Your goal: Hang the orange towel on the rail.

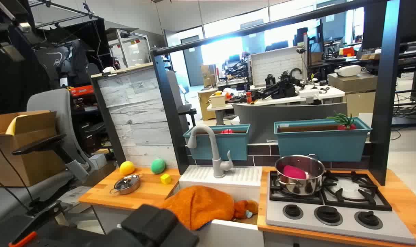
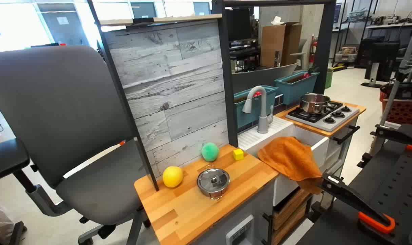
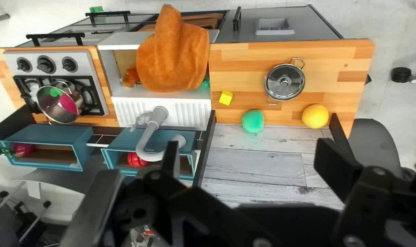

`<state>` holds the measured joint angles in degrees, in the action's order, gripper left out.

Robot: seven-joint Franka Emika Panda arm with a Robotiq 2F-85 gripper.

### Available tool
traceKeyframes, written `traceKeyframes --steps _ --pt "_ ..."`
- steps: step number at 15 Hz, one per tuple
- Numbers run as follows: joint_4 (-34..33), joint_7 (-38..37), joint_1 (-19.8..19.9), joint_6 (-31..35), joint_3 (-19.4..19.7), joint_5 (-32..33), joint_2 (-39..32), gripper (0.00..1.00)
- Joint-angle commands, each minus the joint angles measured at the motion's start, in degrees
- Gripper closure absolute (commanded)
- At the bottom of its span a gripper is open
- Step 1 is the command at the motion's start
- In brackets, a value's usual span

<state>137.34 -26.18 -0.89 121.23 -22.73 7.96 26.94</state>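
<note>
The orange towel (image 1: 201,206) lies crumpled in the white sink and drapes over its front edge, in both exterior views (image 2: 289,158) and the wrist view (image 3: 173,56). The rail (image 1: 263,27) is the dark bar across the top of the tall uprights; part of it shows at the top of an exterior view (image 2: 277,3). It does not show in the wrist view. My gripper (image 3: 245,150) is wide open with nothing between its fingers, well apart from the towel. It faces the kitchen from above, with the whitewashed panel behind the gap. I can make it out in only one of the exterior views, at the top left.
A grey faucet (image 1: 213,147) rises behind the sink. Two teal planters (image 1: 321,142) hang on the back. A steel pot (image 1: 299,175) stands on the stove. A lidded pan (image 2: 213,182), green ball (image 2: 210,151), yellow ball (image 2: 172,176) and yellow cube (image 2: 238,154) sit on the counter.
</note>
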Motion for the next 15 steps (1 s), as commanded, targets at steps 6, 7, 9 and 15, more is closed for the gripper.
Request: traceKeyframes --steps 6,7,9,15 --pt "-0.19 -0.75 -1.81 -0.28 1.58 0.96 -0.37 0.00" --pt "-0.19 -0.75 -1.81 -0.28 1.58 0.96 -0.38 0.00" --pt "0.46 2.61 -0.87 4.20 4.27 1.35 -3.14 0.00" --pt "-0.57 13.43 2.57 19.48 15.58 0.72 -19.45 0.00"
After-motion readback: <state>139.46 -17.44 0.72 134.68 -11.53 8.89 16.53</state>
